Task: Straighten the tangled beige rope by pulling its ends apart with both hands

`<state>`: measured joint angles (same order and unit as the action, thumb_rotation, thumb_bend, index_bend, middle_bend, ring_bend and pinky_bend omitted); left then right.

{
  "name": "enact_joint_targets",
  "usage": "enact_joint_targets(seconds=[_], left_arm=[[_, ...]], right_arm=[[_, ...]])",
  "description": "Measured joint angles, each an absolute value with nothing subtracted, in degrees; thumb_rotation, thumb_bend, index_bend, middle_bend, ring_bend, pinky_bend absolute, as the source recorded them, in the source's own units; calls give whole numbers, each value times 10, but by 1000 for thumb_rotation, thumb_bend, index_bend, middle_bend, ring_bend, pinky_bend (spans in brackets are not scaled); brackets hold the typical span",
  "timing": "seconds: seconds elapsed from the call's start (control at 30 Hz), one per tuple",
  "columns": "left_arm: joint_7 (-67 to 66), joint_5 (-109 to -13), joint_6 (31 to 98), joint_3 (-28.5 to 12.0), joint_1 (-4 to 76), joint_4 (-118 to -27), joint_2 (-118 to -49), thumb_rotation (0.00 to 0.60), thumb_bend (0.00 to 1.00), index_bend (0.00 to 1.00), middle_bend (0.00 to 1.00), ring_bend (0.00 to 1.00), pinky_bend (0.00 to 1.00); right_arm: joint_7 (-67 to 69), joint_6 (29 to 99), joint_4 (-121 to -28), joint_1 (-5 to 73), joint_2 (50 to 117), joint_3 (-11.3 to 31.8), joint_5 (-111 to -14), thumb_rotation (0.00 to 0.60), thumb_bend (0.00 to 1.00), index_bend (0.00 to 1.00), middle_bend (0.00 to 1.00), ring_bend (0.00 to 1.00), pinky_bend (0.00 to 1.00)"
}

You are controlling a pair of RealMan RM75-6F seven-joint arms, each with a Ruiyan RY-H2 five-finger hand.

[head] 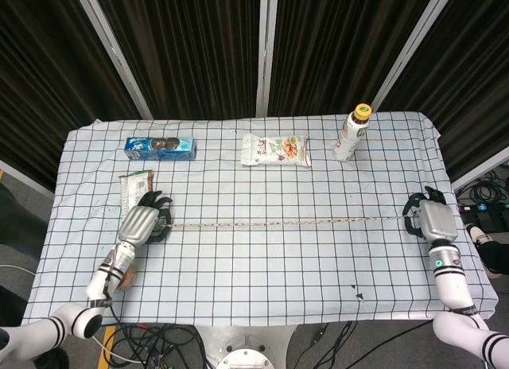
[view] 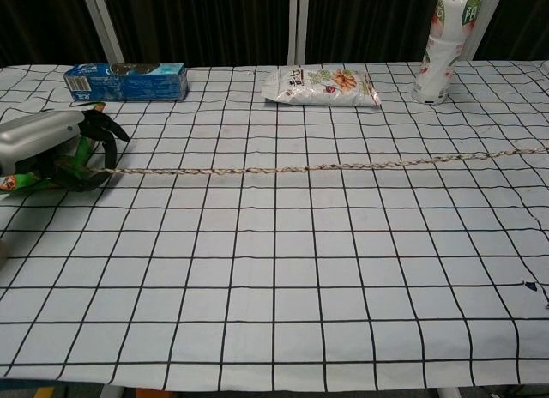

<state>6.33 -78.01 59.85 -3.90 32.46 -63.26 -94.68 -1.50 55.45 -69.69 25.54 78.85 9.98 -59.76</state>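
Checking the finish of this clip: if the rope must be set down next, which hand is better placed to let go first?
Probably either, slightly the right hand: the beige rope lies straight on bare cloth there, while the left hand sits beside a green packet.

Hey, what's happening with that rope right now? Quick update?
Left hand and right hand each grip an end. Beige rope lies nearly straight across the table. Nothing on its line.
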Motion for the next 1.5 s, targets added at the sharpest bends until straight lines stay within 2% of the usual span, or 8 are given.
enact_joint_targets(seconds=[0.23,0.33,0.53,0.67,0.83,1.07,1.23,1.5], left_arm=[[67,-779,591,-41,323,-622,-949,600,406,580,175,26,0],[68,-778,587,-42,322,-616,-951,600,402,571,176,26,0],[69,-782,589,-41,318,-614,-953,600,342,430,172,26,0],[69,-785,597,-41,315,-619,-950,600,304,330,162,26,0],[67,-790,623,-46,307,-643,-935,600,222,291,161,26,0],[62,-783,680,-63,276,-710,-858,600,199,291,161,26,0],[60,-763,734,-72,224,-766,-777,600,188,291,160,26,0],[52,-744,839,-57,118,-851,-713,600,185,291,161,26,0]], right_arm=[[-9,548,-683,253,801,99,-604,600,480,624,247,0,12],[-5,544,-677,253,806,99,-606,600,462,591,234,0,5],[-2,542,-674,248,808,96,-611,600,244,335,185,0,0],[4,551,-686,241,803,96,-618,600,181,213,166,0,0],[13,590,-719,228,783,99,-639,600,180,192,161,0,0],[27,683,-807,194,715,100,-701,600,214,186,160,0,0],[53,747,-869,155,643,83,-771,600,218,185,151,0,0],[60,856,-913,87,612,51,-840,600,219,185,148,0,0]])
